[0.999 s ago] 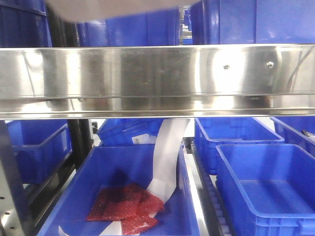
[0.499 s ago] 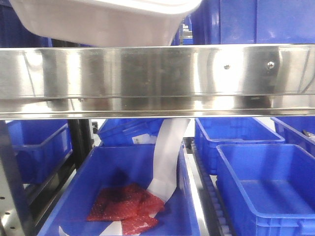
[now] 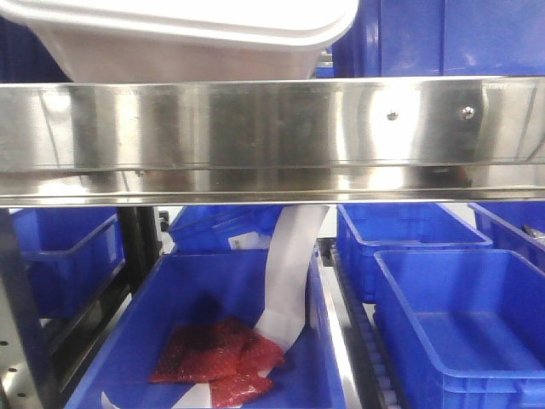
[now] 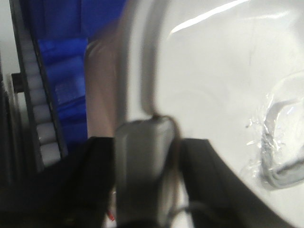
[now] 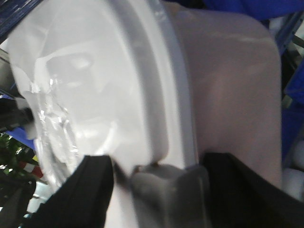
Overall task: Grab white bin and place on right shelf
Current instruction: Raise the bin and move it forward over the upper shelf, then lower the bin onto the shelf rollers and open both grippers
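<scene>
While two arms hold it up, the one white bin (image 3: 187,34) hangs just above the right shelf (image 3: 255,128) (only its front rail shows). The left gripper (image 4: 142,156) and right gripper (image 5: 166,185) each seem to pinch its lid rim, though both views are blurry. Next: lower it flat onto the shelf. Below sit six blue bins (image 3: 460,332).

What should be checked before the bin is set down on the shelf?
1. Grip of left tool on white bin lid rim: ok.
2. Grip of right tool on the rim: ok.
3. Bin bottom above the right shelf rail: cannot tell, the rail hides it.
4. Shelf surface free: cannot tell, hidden.
5. Clearance from blue bin beside it: cannot tell.
</scene>
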